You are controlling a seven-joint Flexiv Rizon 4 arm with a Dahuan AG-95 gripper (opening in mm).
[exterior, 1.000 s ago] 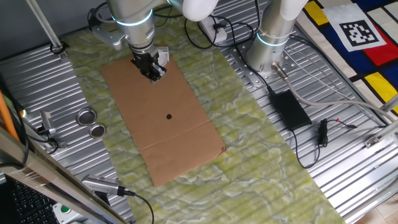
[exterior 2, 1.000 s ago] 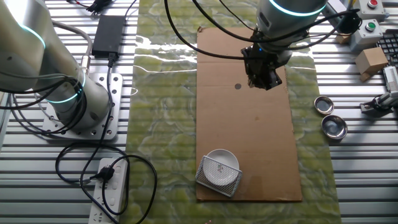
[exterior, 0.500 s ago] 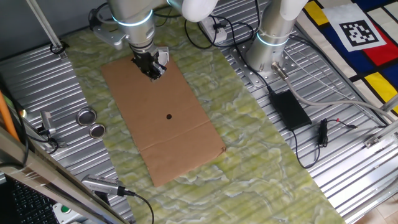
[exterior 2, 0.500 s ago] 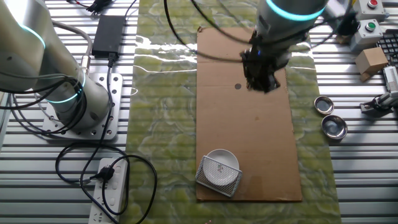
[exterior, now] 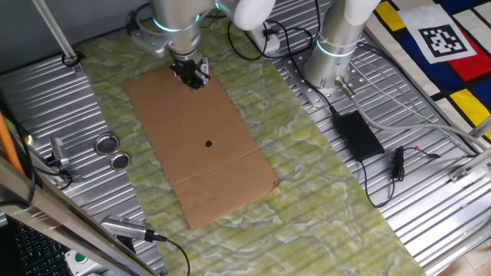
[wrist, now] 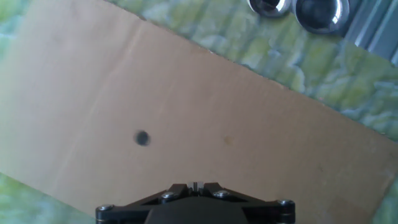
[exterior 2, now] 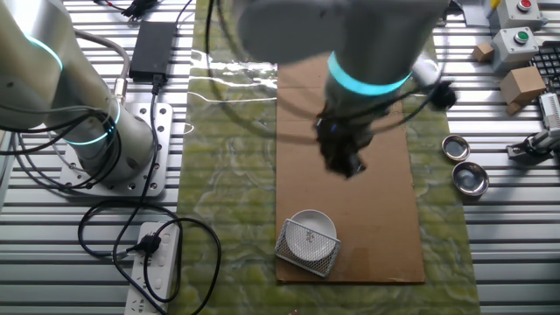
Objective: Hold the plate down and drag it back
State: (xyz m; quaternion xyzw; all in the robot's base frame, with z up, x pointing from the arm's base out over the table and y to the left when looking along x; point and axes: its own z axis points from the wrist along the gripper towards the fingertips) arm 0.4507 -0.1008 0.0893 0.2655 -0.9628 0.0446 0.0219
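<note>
The small white plate point(exterior 2: 311, 233) lies on a grey mesh holder at the near end of the cardboard sheet point(exterior 2: 381, 210) in the other fixed view. My gripper point(exterior 2: 346, 163) is blurred there, over the middle of the cardboard and apart from the plate. In one fixed view the gripper point(exterior: 192, 75) is at the far end of the cardboard point(exterior: 199, 153), and the plate is hidden behind it. In the hand view the gripper point(wrist: 194, 185) is shut and empty, and no plate shows.
Two silvery tins point(exterior 2: 455, 147) point(exterior 2: 470, 178) stand on the metal table beside the cardboard, and also show in one fixed view point(exterior: 107, 143) and the hand view point(wrist: 321, 12). A black dot point(exterior: 209, 142) marks the cardboard. A second arm's base point(exterior 2: 114, 149) and a power strip point(exterior 2: 157, 262) lie to the side.
My gripper has moved along the cardboard toward the end where the plate lies. The plate has not moved.
</note>
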